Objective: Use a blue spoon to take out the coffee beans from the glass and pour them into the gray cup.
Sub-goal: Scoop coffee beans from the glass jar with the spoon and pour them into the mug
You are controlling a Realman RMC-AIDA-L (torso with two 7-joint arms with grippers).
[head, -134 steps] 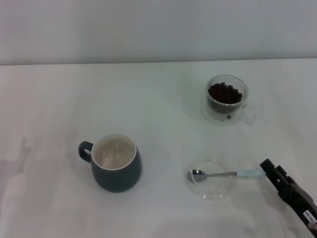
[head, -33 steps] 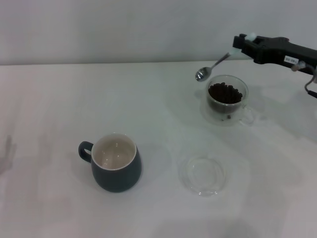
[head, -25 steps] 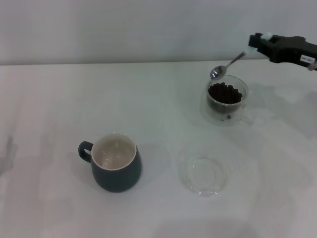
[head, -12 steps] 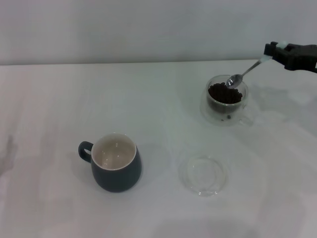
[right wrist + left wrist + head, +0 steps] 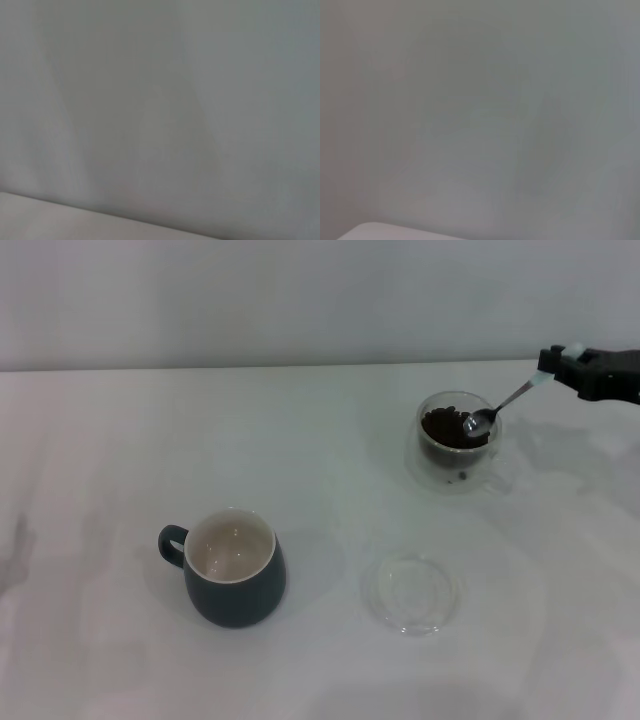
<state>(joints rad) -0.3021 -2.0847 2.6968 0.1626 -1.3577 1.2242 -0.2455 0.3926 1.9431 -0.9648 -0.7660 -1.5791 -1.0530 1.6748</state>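
Note:
In the head view the glass stands at the back right of the table with dark coffee beans inside. My right gripper comes in from the right edge, shut on the pale handle of the blue spoon. The spoon slants down to the left, its silver bowl resting on the beans inside the glass rim. The gray cup sits at the front left, handle to the left, its cream inside bare. My left gripper is out of view. Both wrist views show only a blank pale surface.
A flat clear glass saucer lies on the white table in front of the glass, to the right of the gray cup. A pale wall runs along the table's far edge.
My right gripper picked the spoon off the saucer, carried it above the glass, then shifted right and lowered. The spoon's bowl went from left of the rim down onto the beans.

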